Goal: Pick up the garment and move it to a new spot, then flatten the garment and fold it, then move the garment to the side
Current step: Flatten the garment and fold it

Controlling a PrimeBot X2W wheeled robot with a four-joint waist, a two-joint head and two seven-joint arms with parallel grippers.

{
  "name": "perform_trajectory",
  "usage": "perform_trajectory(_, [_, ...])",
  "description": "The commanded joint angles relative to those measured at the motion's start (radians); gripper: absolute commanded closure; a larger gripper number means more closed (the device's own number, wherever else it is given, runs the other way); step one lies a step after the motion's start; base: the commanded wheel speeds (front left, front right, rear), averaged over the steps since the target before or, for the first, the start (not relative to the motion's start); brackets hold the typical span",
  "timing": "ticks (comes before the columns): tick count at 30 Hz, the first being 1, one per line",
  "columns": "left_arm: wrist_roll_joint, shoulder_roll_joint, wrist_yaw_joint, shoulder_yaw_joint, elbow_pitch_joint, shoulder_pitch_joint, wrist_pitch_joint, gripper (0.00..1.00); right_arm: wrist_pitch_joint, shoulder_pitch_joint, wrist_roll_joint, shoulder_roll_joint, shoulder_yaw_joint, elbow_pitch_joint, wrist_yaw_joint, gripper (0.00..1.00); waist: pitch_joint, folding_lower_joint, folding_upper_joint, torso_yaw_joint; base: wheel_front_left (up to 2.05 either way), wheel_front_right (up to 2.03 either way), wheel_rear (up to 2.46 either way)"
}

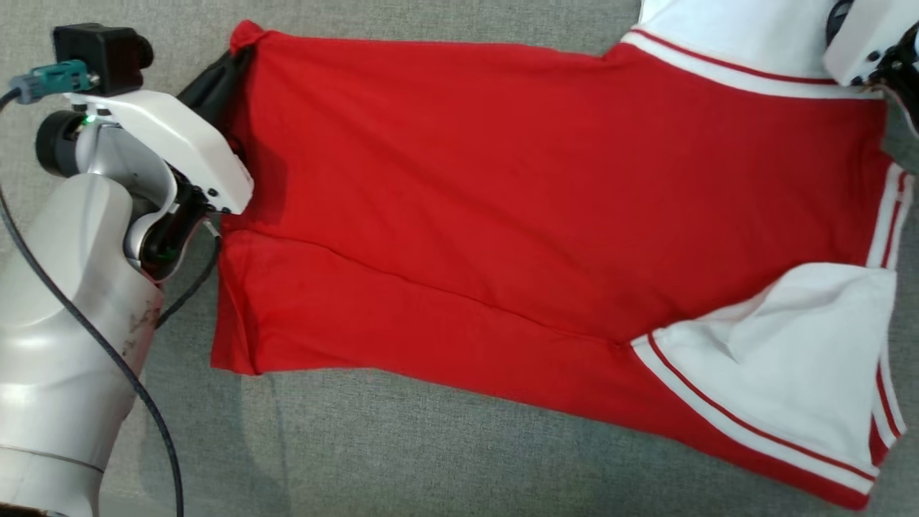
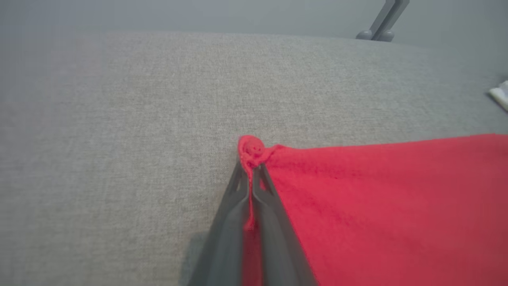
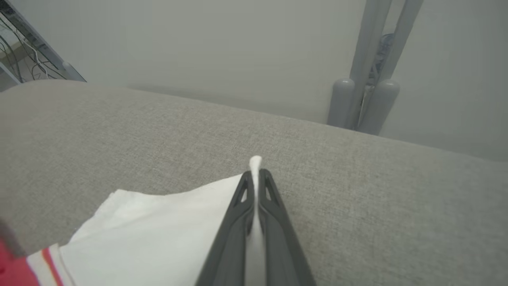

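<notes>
1. Desk (image 1: 431,445): grey woven fabric top, rounded far edge.
2. Posts (image 3: 377,59): two grey, slanted, side by side behind the desk, each ending in a rounded foot (image 3: 340,101).
3. Wall (image 3: 198,47): plain pale grey.
4. Wires (image 3: 16,47): dark, tangled, at the far left corner.

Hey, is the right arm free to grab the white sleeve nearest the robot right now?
Probably not yet: its fingers are shut on the far white sleeve. The near sleeve lies uncovered, so letting go would free the way.
</notes>
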Motion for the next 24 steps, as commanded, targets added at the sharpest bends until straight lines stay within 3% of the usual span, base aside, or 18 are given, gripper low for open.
perform_trajectory(1, [-0.003, 0.018, 0.001, 0.008, 0.003, -0.022, -0.008, 1.00, -0.018, -0.016, 0.014, -0.011, 0.001, -0.011, 0.000, 1.00, -0.010, 0.0000, 0.0000, -0.010, 0.00, 0.00, 0.00])
perform_trajectory(13, [-0.039, 0.085, 0.016, 0.038, -0.062, 0.026, 0.018, 1.00, -0.076, 0.021, 0.084, -0.052, 0.050, -0.113, 0.000, 1.00, -0.067, 0.0000, 0.0000, -0.073, 0.00, 0.00, 0.00])
perform_trajectory(19, [-0.091, 0.123, 0.047, 0.070, -0.167, 0.137, 0.056, 1.00, -0.050, 0.129, 0.131, -0.092, 0.064, -0.277, 0.000, 1.00, -0.101, 0.0000, 0.0000, -0.107, 0.00, 0.00, 0.00])
perform_trajectory(24, [-0.138, 0.177, 0.093, 0.107, -0.317, 0.269, 0.095, 1.00, -0.004, 0.287, 0.167, -0.137, 0.018, -0.470, 0.000, 1.00, -0.133, 0.0000, 0.0000, -0.137, 0.00, 0.00, 0.00])
